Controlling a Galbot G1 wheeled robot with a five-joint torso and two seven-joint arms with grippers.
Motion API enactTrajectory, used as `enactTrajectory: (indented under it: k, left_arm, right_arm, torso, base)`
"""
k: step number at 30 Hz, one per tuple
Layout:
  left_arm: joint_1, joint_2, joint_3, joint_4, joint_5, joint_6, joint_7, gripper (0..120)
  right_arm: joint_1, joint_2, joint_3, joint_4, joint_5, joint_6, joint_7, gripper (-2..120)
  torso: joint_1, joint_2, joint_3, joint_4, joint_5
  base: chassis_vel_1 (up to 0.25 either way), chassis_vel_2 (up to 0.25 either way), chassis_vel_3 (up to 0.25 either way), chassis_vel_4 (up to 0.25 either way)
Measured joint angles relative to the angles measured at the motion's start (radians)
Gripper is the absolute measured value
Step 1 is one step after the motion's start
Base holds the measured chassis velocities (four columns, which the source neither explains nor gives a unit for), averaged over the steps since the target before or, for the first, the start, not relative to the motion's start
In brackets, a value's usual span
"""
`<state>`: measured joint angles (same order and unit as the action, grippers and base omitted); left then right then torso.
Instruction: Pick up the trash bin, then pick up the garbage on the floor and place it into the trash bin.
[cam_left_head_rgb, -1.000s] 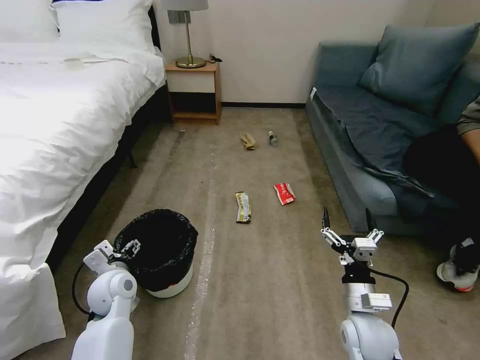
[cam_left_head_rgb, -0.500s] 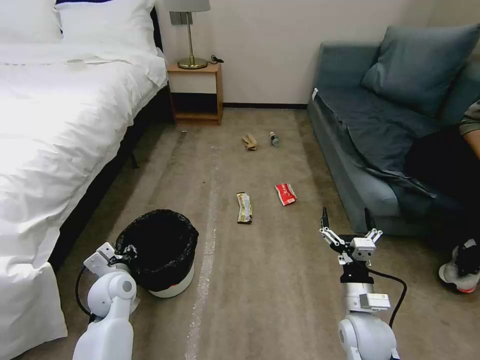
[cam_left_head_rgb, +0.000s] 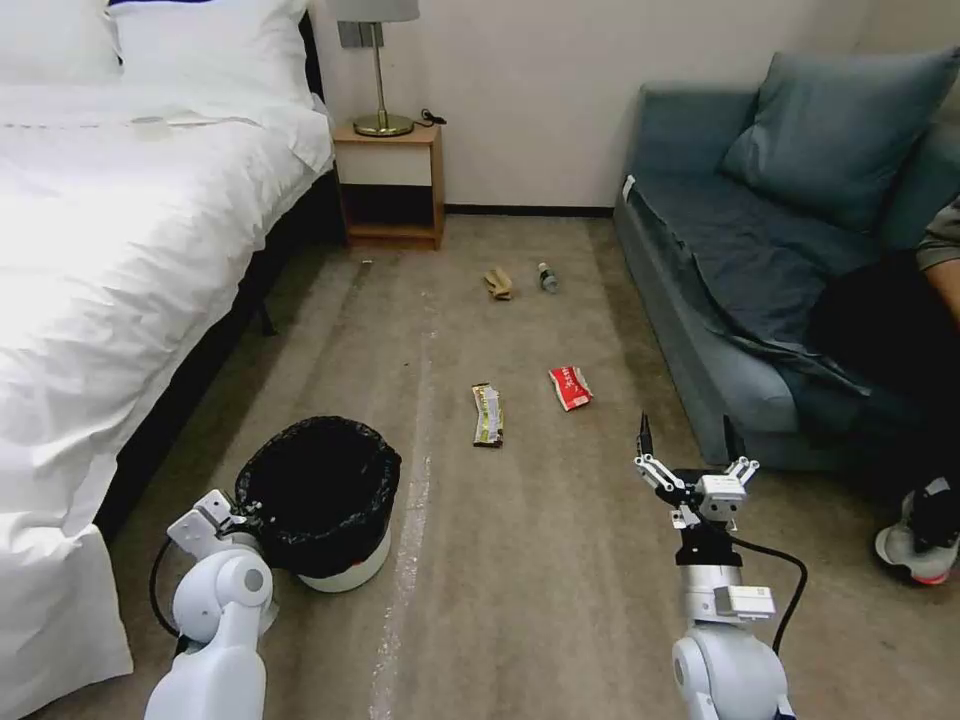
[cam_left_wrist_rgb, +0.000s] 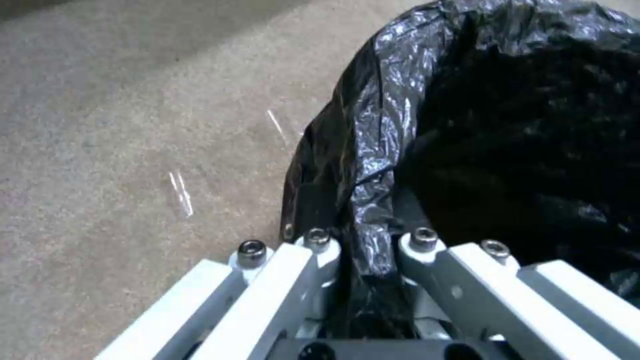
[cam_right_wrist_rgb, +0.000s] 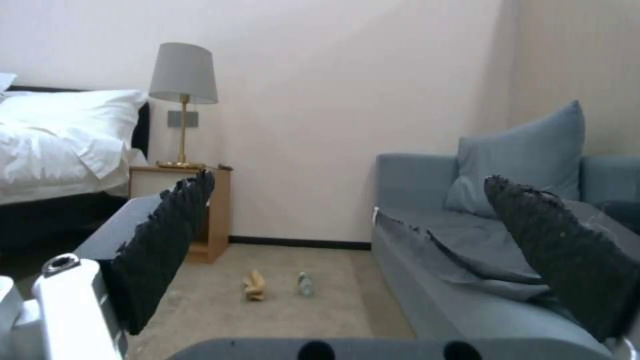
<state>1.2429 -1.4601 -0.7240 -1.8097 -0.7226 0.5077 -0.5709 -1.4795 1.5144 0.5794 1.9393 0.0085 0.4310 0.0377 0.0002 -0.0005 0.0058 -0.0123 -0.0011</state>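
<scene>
A: How far is the task now?

B: Only at the first step, I think. The left tool (cam_left_head_rgb: 238, 518) sits at the near rim of the trash bin (cam_left_head_rgb: 330, 560), and in the left wrist view its two fingers (cam_left_wrist_rgb: 313, 260) are pressed together on the black bag (cam_left_wrist_rgb: 373, 165) folded over that rim. So the bin is gripped, but its white base seems to rest on the carpet, beside the bed (cam_left_head_rgb: 120, 250). I cannot tell if it is lifted at all.

A: And the garbage?

B: All four pieces lie on the floor, none in the bin. The gold-brown wrapper (cam_left_head_rgb: 487, 415) and the red packet (cam_left_head_rgb: 569, 387) are in the middle, near each other. The tan paper (cam_left_head_rgb: 497, 283) and the small bottle (cam_left_head_rgb: 546, 277) lie farther off, close to the nightstand (cam_left_head_rgb: 388, 185) (they show also between the fingers in the right wrist view, paper (cam_right_wrist_rgb: 254, 286) and bottle (cam_right_wrist_rgb: 305, 283)).

A: What does the right arm do?

B: The right tool (cam_left_head_rgb: 690, 452) hangs over bare carpet beside the sofa (cam_left_head_rgb: 700, 330), fingers spread wide, holding nothing. The red packet is the nearest piece to it, but apart from it.

A: So what is left?

B: In my judgement, raising the bin, then collecting all four pieces.
</scene>
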Motion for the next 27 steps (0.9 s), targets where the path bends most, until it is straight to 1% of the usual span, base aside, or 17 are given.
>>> enactTrajectory:
  k: [1, 2, 3, 4, 6, 7, 8, 9, 12, 13, 15, 16, 18, 19, 20, 27]
  left_arm:
    - [0.004, 0.0, 0.001, -0.005, 0.005, 0.0, 0.002, 4]
    - [0.026, -0.001, 0.002, -0.036, 0.061, -0.017, 0.037, 4]
    - [0.026, -0.001, 0.002, -0.036, 0.061, -0.017, 0.037, 4]
    - [0.047, 0.0, 0.003, -0.064, 0.117, -0.038, 0.067, 4]
    - [0.078, 0.002, 0.005, -0.11, 0.206, -0.065, 0.101, 4]
    - [0.078, 0.002, 0.005, -0.11, 0.206, -0.065, 0.101, 4]
    - [0.097, 0.004, 0.005, -0.145, 0.26, -0.076, 0.12, 4]
    - [0.097, 0.004, 0.005, -0.145, 0.26, -0.076, 0.12, 4]
    - [0.141, 0.01, 0.007, -0.236, 0.365, -0.097, 0.163, 4]
    - [0.141, 0.01, 0.007, -0.236, 0.365, -0.097, 0.163, 4]
    - [0.16, 0.01, 0.013, -0.286, 0.393, -0.102, 0.167, 4]
    - [0.16, 0.01, 0.013, -0.286, 0.393, -0.102, 0.167, 4]
    - [0.193, 0.003, 0.024, -0.362, 0.449, -0.12, 0.193, 4]
    - [0.193, 0.003, 0.024, -0.362, 0.449, -0.12, 0.193, 4]
    - [0.207, -0.003, 0.028, -0.397, 0.47, -0.129, 0.197, 4]
    - [0.224, -0.009, 0.025, -0.419, 0.477, -0.14, 0.195, 4]
  right_arm:
    - [0.0, 0.0, 0.0, 0.0, 0.0, 0.0, 0.0, 100]
    - [0.0, -0.001, 0.0, 0.0, -0.001, 0.0, 0.001, 100]
    - [0.0, -0.001, 0.0, 0.0, -0.001, 0.0, 0.001, 100]
    - [0.001, -0.001, 0.0, -0.001, -0.002, 0.0, 0.002, 100]
    - [0.003, 0.0, -0.001, -0.002, -0.003, -0.005, 0.011, 100]
    - [0.003, 0.0, -0.001, -0.002, -0.003, -0.005, 0.011, 100]
    - [0.004, 0.0, -0.001, -0.002, -0.008, -0.013, 0.015, 100]
    - [0.004, 0.0, -0.001, -0.002, -0.008, -0.013, 0.015, 100]
    - [0.015, 0.009, -0.003, -0.016, -0.034, -0.016, 0.047, 100]
    - [0.015, 0.009, -0.003, -0.016, -0.034, -0.016, 0.047, 100]
    - [0.019, 0.01, -0.006, -0.025, -0.037, -0.009, 0.054, 100]
    - [0.019, 0.01, -0.006, -0.025, -0.037, -0.009, 0.054, 100]
    - [0.023, 0.011, -0.011, -0.038, -0.027, 0.016, 0.046, 100]
    - [0.023, 0.011, -0.011, -0.038, -0.027, 0.016, 0.046, 100]
    - [0.035, 0.017, -0.015, -0.057, -0.02, 0.058, 0.036, 100]
    - [0.041, 0.019, -0.014, -0.064, -0.027, 0.093, 0.028, 100]
  torso:
    - [0.0, 0.0, 0.0, 0.0, -0.0001]
    - [0.0, 0.0, 0.0, -0.0002, -0.0001]
    - [0.0, 0.0, 0.0, -0.0002, -0.0001]
    - [0.0, 0.0, 0.0, -0.0001, 0.0006]
    - [0.0, 0.0, 0.0, 0.0002, 0.0006]
    - [0.0, 0.0, 0.0, 0.0002, 0.0006]
    - [0.0, 0.0, 0.0, 0.0001, 0.0007]
    - [0.0, 0.0, 0.0, 0.0001, 0.0007]
    - [0.0, 0.0, 0.0, 0.0002, 0.001]
    - [0.0, 0.0, 0.0, 0.0002, 0.001]
    - [0.0, 0.0, 0.0, 0.0001, 0.001]
    - [0.0, 0.0, 0.0, 0.0001, 0.001]
    - [0.0, 0.0, 0.0, 0.0001, 0.001]
    - [0.0, 0.0, 0.0, 0.0001, 0.001]
    - [0.0, 0.0, 0.0, 0.0002, 0.0012]
    - [0.0, 0.0, 0.0, 0.0002, 0.001]
  base:
    - [0.0, 0.0, 0.0, 0.0]
    - [0.0, 0.0, 0.0, 0.0]
    - [0.0, 0.0, 0.0, 0.0]
    - [0.0, 0.0, 0.0, 0.0]
    - [0.0, 0.0, 0.0, 0.0]
    - [0.0, 0.0, 0.0, 0.0]
    - [0.0, 0.0, 0.0, 0.0]
    - [0.0, 0.0, 0.0, 0.0]
    - [0.0, 0.0, 0.0, 0.0]
    - [0.0, 0.0, 0.0, 0.0]
    - [0.0, 0.0, 0.0, 0.0]
    - [0.0, 0.0, 0.0, 0.0]
    - [0.0, 0.0, 0.0, 0.0]
    - [0.0, 0.0, 0.0, 0.0]
    - [0.0, 0.0, 0.0, 0.0]
    - [0.0, 0.0, 0.0, 0.0]
